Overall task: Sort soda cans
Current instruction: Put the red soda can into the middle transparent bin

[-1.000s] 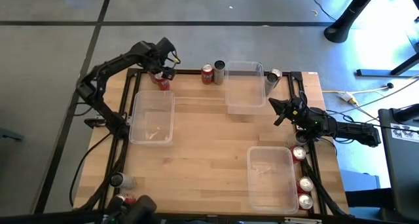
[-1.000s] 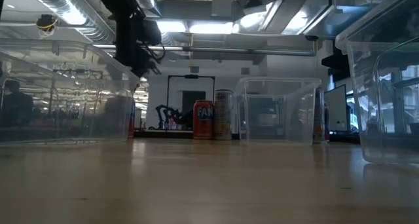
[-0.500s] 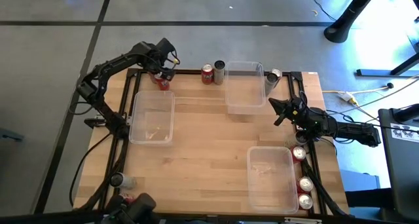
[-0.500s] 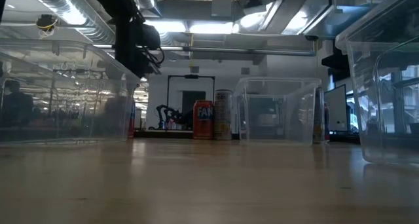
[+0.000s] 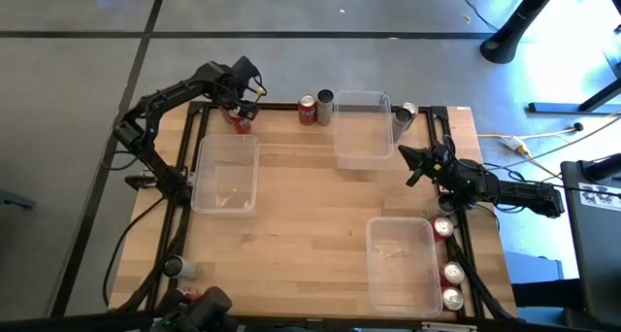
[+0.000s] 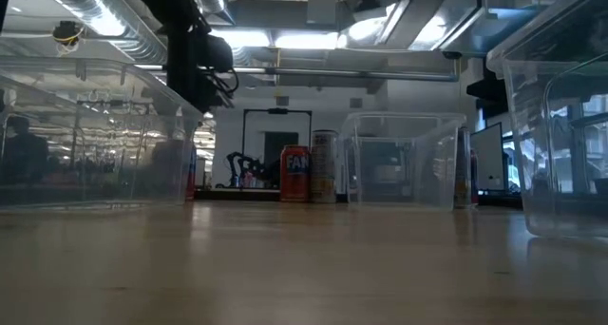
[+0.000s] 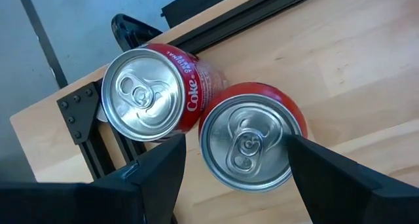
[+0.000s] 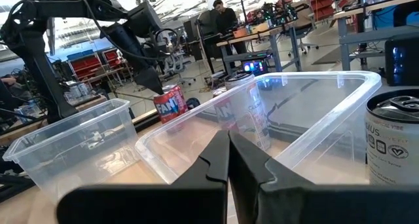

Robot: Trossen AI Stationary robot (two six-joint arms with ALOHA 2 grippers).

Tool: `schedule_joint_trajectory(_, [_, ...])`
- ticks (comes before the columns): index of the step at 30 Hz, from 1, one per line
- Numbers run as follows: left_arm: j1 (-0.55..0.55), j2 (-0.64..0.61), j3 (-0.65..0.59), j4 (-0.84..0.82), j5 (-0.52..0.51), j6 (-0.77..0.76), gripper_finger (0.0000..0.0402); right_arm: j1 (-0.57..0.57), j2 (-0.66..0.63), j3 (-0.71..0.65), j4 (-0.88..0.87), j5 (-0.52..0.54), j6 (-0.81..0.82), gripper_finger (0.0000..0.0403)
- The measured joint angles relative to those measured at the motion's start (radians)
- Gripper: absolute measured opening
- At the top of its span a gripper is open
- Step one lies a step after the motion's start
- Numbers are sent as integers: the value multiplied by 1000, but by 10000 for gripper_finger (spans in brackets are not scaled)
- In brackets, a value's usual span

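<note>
Against the earlier frames almost nothing has changed: the left arm's wrist has shifted very slightly over the far-left corner, while cans, bins and the right arm lie as before.

Left gripper (image 5: 240, 107) hangs above two red cans, a Fanta and a Coke, at the table's (image 5: 301, 206) far-left corner, just beyond the left clear bin (image 5: 226, 173). Its fingers (image 7: 163, 178) are spread, flanking the nearer can's silver top; contact cannot be made out. The second can (image 7: 145, 93) stands touching the first, at the table frame.

Right gripper (image 5: 411, 167) waits off the far bin's (image 5: 363, 128) right side, fingers (image 8: 245, 158) pressed together, holding nothing.

A red Fanta can (image 5: 308, 110) and a grey can (image 5: 325, 105) stand together at the far edge, left of the far bin; a silver can (image 5: 406, 115) stands to its right. Three red cans (image 5: 444, 227) line the right edge beside the near-right bin (image 5: 401, 264).

Cans at the near-left corner (image 5: 175, 267) are partly hidden by the frame; their number is unclear. In the low view the left bin's wall blurs the cans under the left gripper.
</note>
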Motion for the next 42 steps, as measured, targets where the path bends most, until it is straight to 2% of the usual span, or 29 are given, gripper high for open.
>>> schedule_joint_trajectory(8, [0, -1, 39, 2, -8, 81, 264, 0, 0, 0, 0, 0, 0, 5])
schedule_joint_trajectory(16, [-7, -1, 39, 4, 0, 60, 357, 0, 0, 0, 0, 0, 0, 5])
schedule_joint_trajectory(20, [-8, -1, 39, 8, 0, 55, 385, 0, 0, 0, -3, 0, 0, 5])
schedule_joint_trajectory(27, [-8, -1, -22, 6, 7, -100, 390, 0, 0, 0, -9, -1, 0, 5])
schedule_joint_trajectory(31, [-8, -1, -76, 32, 62, -107, 390, 0, 0, 0, -11, -9, 1, 5])
schedule_joint_trajectory(42, [3, 10, -99, 130, 63, -104, 390, 0, 0, 0, -13, -24, 3, 5])
